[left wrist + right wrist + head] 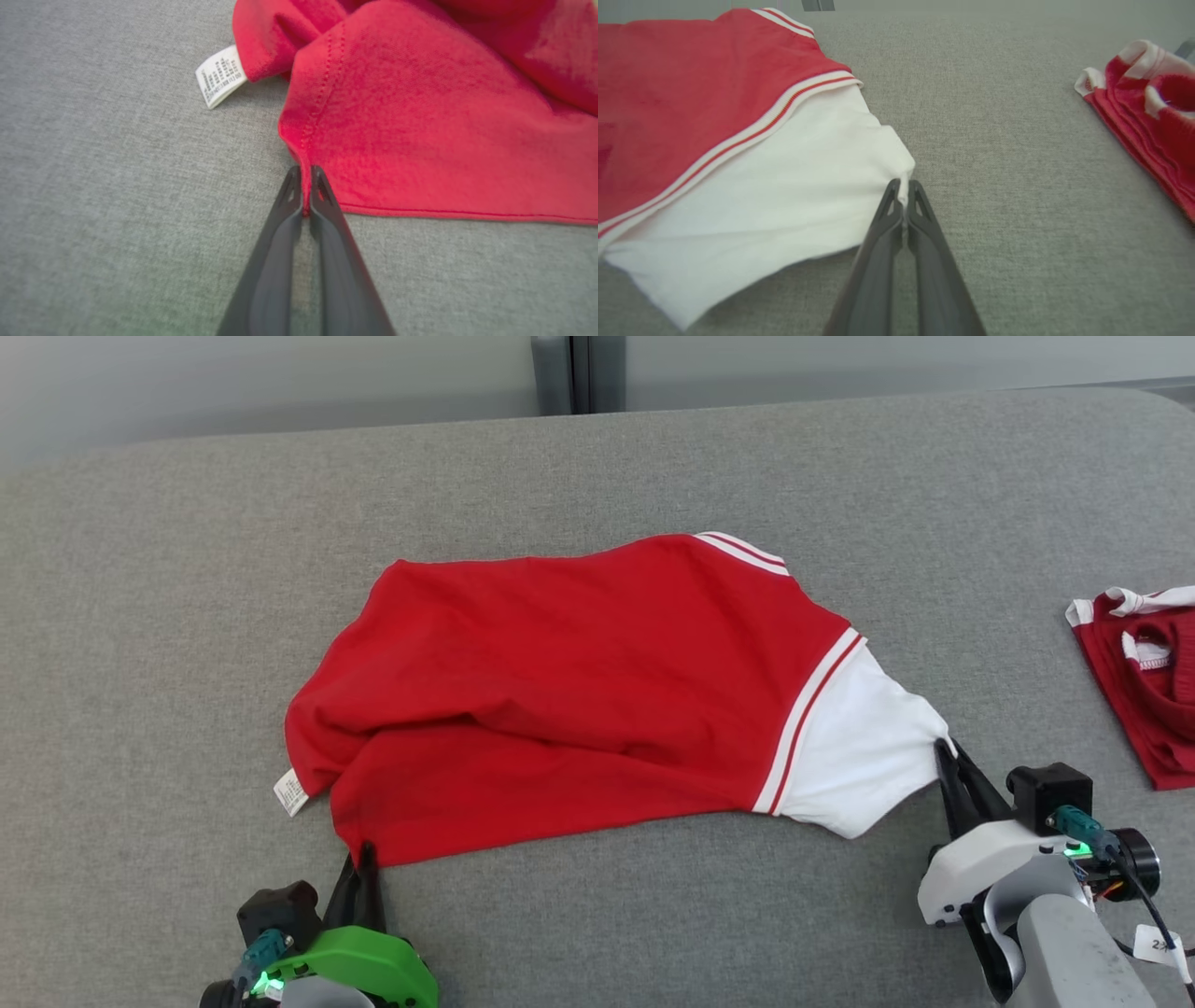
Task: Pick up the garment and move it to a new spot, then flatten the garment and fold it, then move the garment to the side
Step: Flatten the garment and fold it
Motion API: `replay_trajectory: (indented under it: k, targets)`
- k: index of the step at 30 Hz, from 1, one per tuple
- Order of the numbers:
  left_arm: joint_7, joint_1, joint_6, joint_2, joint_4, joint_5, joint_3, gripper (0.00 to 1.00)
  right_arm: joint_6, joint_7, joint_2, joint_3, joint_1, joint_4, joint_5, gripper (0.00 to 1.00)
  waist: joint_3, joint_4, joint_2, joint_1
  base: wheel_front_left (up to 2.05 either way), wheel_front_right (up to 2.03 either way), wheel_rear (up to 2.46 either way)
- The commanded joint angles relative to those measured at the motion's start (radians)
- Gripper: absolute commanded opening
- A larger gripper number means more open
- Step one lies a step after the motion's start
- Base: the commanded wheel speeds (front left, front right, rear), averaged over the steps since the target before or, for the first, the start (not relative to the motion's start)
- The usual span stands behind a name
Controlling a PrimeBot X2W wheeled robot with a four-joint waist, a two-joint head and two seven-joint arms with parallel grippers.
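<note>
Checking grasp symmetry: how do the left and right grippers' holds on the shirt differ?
The left gripper pinches a red hem corner; the right gripper pinches the tip of the white sleeve. The left gripper's body is green, the right gripper's white. Cloth by the left gripper is bunched; by the right gripper it tapers to a point. Shared: both are shut on the shirt at its near edge.

I work at a wide surface (187, 616) covered in grey woven cloth, with a plain pale wall (280, 373) and a dark post (569, 373) behind. A red garment (560, 691) and a second garment (1144, 681) lie on it: a bare test room, seemingly.
</note>
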Motion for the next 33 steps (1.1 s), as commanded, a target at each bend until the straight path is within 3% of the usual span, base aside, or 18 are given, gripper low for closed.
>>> replay_trajectory:
  k: [1, 11, 18, 24, 28, 33]
  targets:
    - [0.004, 0.003, -0.006, 0.003, -0.002, 0.006, -0.002, 0.0, -0.002, 0.0, -0.007, 0.004, 0.0, -0.022, 0.015, 0.0, -0.009, 0.003, -0.0001, 0.0, 0.0, 0.0, 0.0]
    - [0.003, -0.114, -0.076, 0.014, -0.265, 0.106, 0.08, 0.0, -0.002, 0.0, -0.025, 0.054, -0.088, -0.338, 0.122, 0.0, -0.068, 0.007, -0.0001, 0.0, 0.0, 0.0, 0.0]
    - [0.017, -0.384, -0.114, 0.13, -0.392, 0.175, 0.075, 0.0, -0.002, 0.0, -0.117, 0.097, -0.289, -0.517, 0.236, 0.0, -0.107, -0.01, -0.0001, 0.0, 0.0, 0.0, 0.0]
    - [0.133, -0.605, -0.12, 0.232, -0.471, 0.174, 0.092, 0.0, -0.002, 0.102, -0.194, 0.126, -0.506, -0.608, 0.331, 0.0, -0.1, -0.035, -0.0001, 0.0, 0.0, 0.0, 0.0]
    - [0.218, -0.696, -0.122, 0.255, -0.48, 0.143, 0.101, 0.0, -0.002, 0.175, -0.233, 0.131, -0.63, -0.626, 0.349, 0.0, -0.057, -0.054, -0.0001, 0.0, 0.0, 0.0, 0.0]
    - [0.294, -0.778, -0.106, 0.263, -0.45, 0.144, 0.095, 0.0, -0.002, 0.192, -0.271, 0.147, -0.761, -0.553, 0.317, 0.0, 0.036, -0.077, -0.0001, 0.0, 0.0, 0.0, 0.0]
